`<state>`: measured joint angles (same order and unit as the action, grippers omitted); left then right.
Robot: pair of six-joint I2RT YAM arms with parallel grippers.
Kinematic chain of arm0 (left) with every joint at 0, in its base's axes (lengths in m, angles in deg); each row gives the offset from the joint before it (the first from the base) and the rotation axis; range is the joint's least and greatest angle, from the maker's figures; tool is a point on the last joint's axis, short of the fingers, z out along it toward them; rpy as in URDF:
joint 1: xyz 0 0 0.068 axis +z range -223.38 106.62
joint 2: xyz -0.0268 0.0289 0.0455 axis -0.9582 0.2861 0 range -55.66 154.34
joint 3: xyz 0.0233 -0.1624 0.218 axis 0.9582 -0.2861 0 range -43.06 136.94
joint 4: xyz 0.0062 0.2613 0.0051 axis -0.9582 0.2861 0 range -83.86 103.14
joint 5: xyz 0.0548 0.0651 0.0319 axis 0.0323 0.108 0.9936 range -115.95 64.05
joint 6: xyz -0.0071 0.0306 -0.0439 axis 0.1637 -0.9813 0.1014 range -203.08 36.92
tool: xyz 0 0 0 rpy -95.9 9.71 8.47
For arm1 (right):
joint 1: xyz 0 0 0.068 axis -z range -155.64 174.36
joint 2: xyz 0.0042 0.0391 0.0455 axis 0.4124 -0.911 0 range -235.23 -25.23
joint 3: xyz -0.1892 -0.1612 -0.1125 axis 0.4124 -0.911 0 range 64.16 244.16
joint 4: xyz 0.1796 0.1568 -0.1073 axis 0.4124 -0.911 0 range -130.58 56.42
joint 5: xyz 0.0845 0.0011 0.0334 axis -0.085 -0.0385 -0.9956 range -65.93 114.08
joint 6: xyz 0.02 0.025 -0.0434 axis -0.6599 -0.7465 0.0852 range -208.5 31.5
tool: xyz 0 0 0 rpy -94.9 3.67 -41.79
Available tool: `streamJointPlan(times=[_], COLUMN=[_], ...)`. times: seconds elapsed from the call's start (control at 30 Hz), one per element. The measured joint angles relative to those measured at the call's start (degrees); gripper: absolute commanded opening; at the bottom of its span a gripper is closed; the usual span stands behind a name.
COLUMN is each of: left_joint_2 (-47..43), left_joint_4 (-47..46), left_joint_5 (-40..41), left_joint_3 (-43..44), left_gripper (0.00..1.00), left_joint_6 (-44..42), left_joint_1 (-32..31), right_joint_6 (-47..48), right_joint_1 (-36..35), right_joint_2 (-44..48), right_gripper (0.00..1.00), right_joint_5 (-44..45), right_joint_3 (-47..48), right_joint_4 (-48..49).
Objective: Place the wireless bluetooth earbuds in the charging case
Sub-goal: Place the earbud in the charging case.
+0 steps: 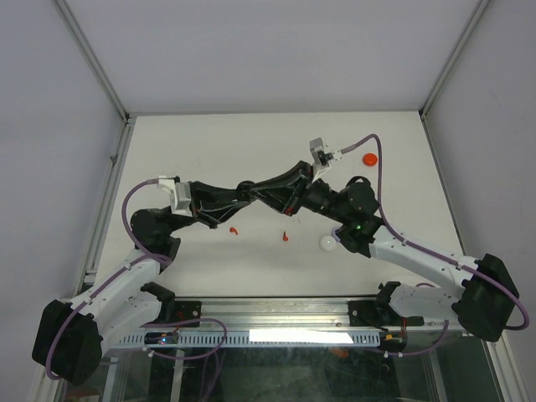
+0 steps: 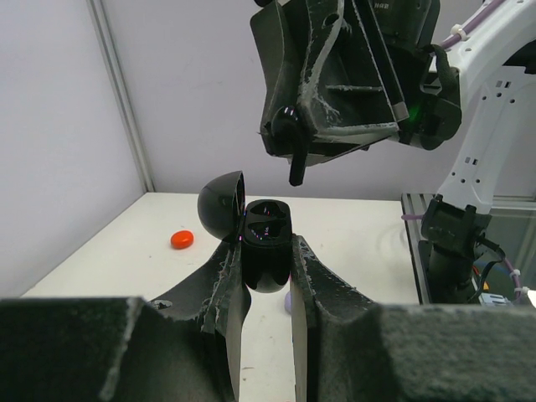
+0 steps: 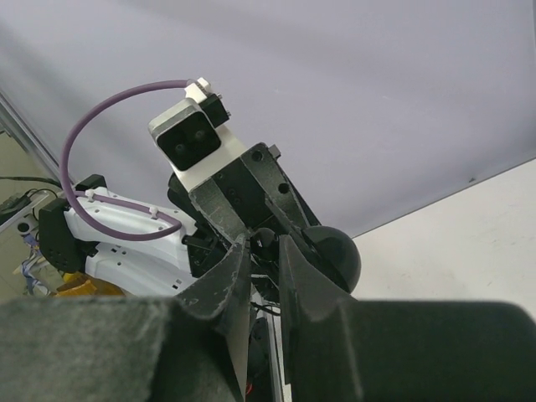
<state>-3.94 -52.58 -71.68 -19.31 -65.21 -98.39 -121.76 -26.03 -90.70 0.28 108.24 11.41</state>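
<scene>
My left gripper (image 1: 251, 191) is shut on a black charging case (image 2: 266, 251) and holds it upright above the table, with its lid (image 2: 220, 205) open to the left. My right gripper (image 1: 283, 189) hangs just above the case. It is shut on a black earbud (image 2: 295, 163) whose stem points down, a short gap above the case's open sockets. In the right wrist view the black earbud (image 3: 266, 239) sits between my fingertips (image 3: 234, 272), with the case lid (image 3: 335, 255) right behind it. Two red earbuds (image 1: 234, 229) (image 1: 286, 236) lie on the table below.
A white round case (image 1: 327, 243) lies near the right arm. A red case (image 1: 368, 158) lies at the back right and also shows in the left wrist view (image 2: 182, 239). Something small and lilac (image 2: 288, 303) lies on the table beside the white round case. Walls enclose the table.
</scene>
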Motion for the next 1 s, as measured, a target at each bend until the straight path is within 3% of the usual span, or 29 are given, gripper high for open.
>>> streamJointPlan(times=[1.0], left_joint_2=[-1.18], left_joint_4=[-3.15], left_joint_5=[-0.76], left_joint_3=[-1.49], left_gripper=[0.00], left_joint_6=[2.82], left_joint_1=[0.00], right_joint_6=[0.13], right_joint_1=[-1.22], right_joint_2=[-1.14], right_gripper=[0.14], right_joint_5=[2.75], right_joint_3=[-3.74], right_joint_4=[5.40])
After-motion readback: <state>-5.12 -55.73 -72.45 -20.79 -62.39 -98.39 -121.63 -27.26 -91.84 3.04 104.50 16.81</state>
